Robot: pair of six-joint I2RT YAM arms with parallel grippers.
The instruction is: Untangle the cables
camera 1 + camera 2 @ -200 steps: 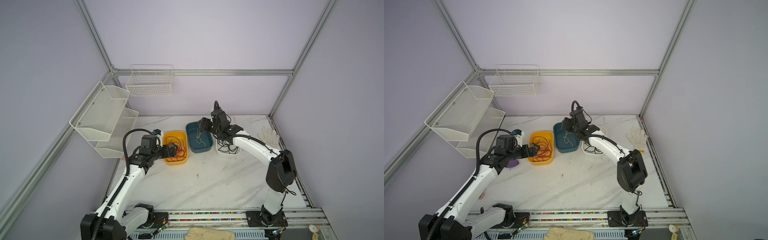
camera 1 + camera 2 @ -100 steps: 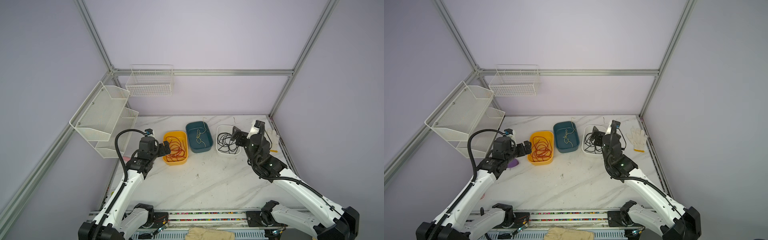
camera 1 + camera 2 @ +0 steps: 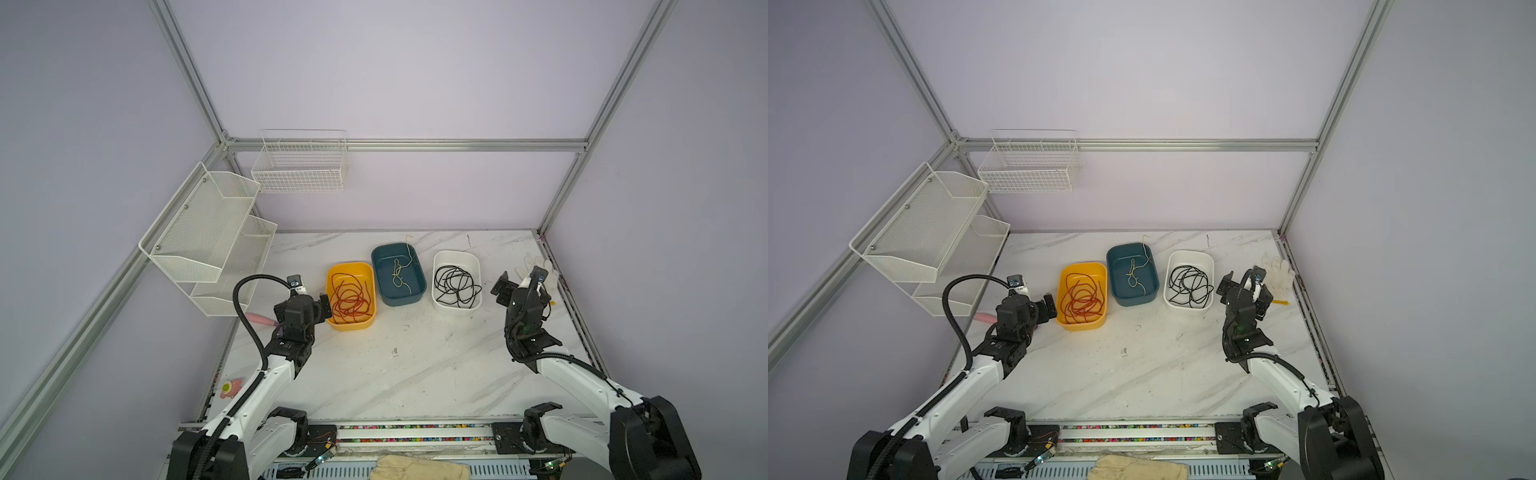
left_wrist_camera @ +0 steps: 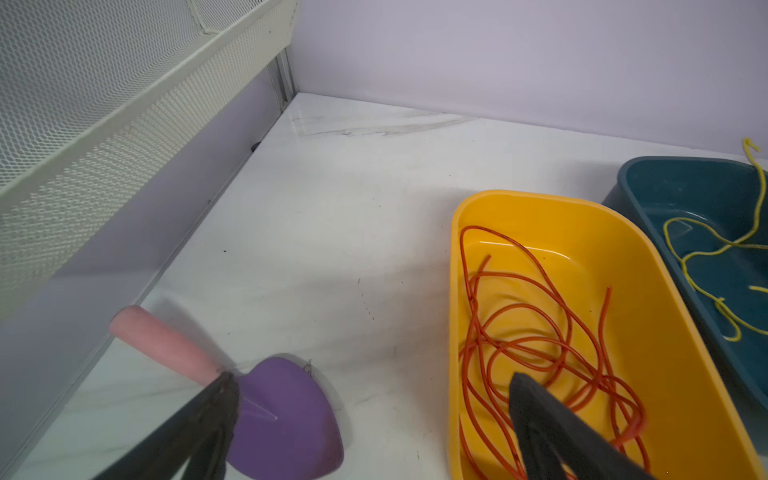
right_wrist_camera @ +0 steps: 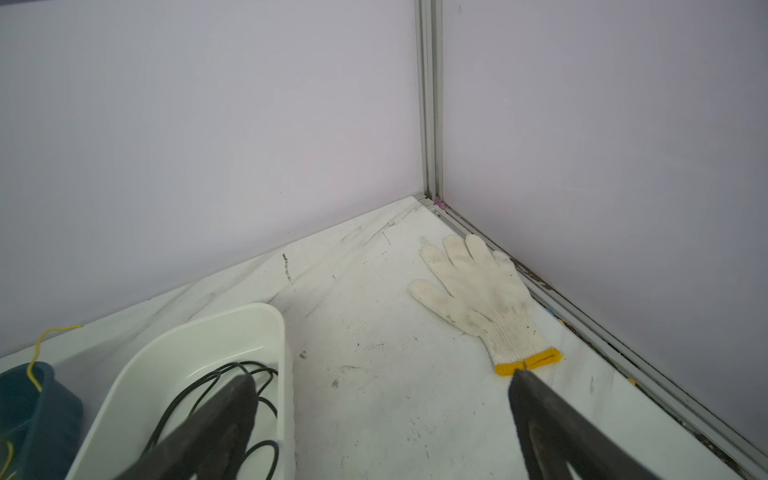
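The cables lie sorted in three bins in both top views. Red-orange cables [image 3: 351,297] [image 4: 519,345] coil in the yellow bin [image 3: 332,274]. A yellow cable [image 3: 399,274] [image 4: 706,249] lies in the teal bin [image 3: 419,286], one end hanging over its far rim. Black cables [image 3: 456,286] [image 5: 195,390] fill the white bin [image 3: 457,254]. My left gripper [image 3: 320,309] [image 4: 372,378] is open and empty, straddling the yellow bin's left wall. Just right of the white bin my right gripper [image 3: 1246,291] [image 5: 380,377] hangs open, holding nothing.
A purple scoop [image 4: 286,415] with a pink handle lies under my left gripper. A white glove [image 5: 478,291] lies by the right wall. White mesh shelves [image 3: 208,232] stand at the left, and a wire basket [image 3: 299,166] hangs on the back wall.
My right arm has swung away from above the teal bin to the right, past the white bin. My left gripper has drawn back a little from over the yellow bin.
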